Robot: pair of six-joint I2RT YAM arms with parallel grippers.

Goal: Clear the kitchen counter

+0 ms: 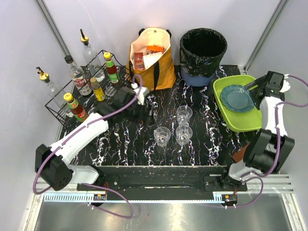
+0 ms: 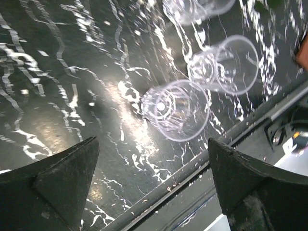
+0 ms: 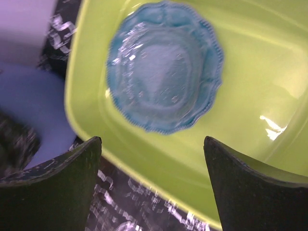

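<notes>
The kitchen counter (image 1: pixel 120 139) is black with white veins. Three clear glasses (image 1: pixel 184 114) (image 1: pixel 162 136) (image 1: pixel 184 134) stand upright at its middle. In the left wrist view they show ahead of the fingers, the nearest (image 2: pixel 175 109), one behind it (image 2: pixel 224 65) and the farthest (image 2: pixel 192 9). My left gripper (image 1: pixel 147 113) (image 2: pixel 154 192) is open and empty, hovering left of the glasses. My right gripper (image 1: pixel 252 91) (image 3: pixel 151 187) is open and empty above the right side of the lime-green tray (image 1: pixel 245 122) (image 3: pixel 269 96), which holds a blue plate (image 1: pixel 237 97) (image 3: pixel 163 79).
A black wire rack (image 1: pixel 60 111) with several bottles stands at the back left. An orange tote bag (image 1: pixel 156 70) and a black-lined bin (image 1: pixel 203 48) stand at the back. A brown item (image 1: pixel 239 155) lies by the right arm's base.
</notes>
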